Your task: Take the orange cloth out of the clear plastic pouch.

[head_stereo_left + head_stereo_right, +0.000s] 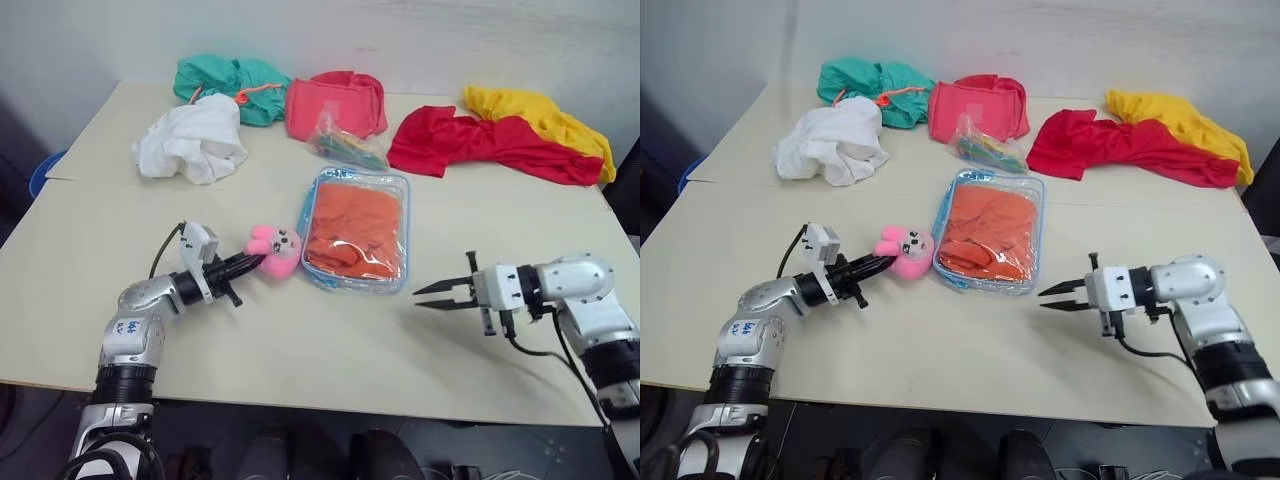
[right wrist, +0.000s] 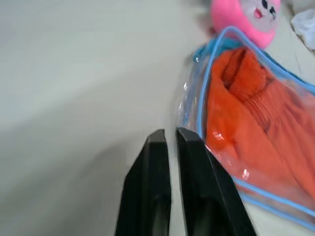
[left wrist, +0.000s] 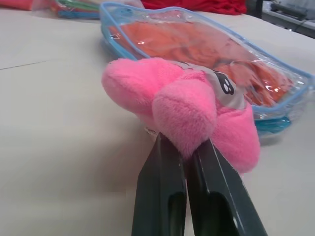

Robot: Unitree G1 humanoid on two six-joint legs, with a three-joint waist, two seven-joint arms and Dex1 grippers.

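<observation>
Orange cloth [image 1: 356, 232] lies folded inside the clear plastic pouch [image 1: 355, 281], which rests flat mid-table; no part of the cloth is out.

Left gripper [image 1: 258, 263]: clenched on a pink plush bunny [image 1: 276, 250], apparently a charm at the pouch's zipper corner (the attachment itself is not visible). The bunny sits just beside the pouch's left edge.

Right gripper [image 1: 424, 297]: released, fingers slightly parted, holding nothing, hovering near the pouch's lower right corner but apart from it.

Judged step: opening or steadying the pouch; extraction not yet begun. How far the blue zipper trim is open cannot be read.

Next move calls for: left keeps the bunny end anchored, right enters the pouch mouth and pinches a fold of cloth.

Behind: small clear bag [image 1: 347, 146], red cloth [image 1: 480, 145], coral-pink cloth [image 1: 335, 102].
</observation>
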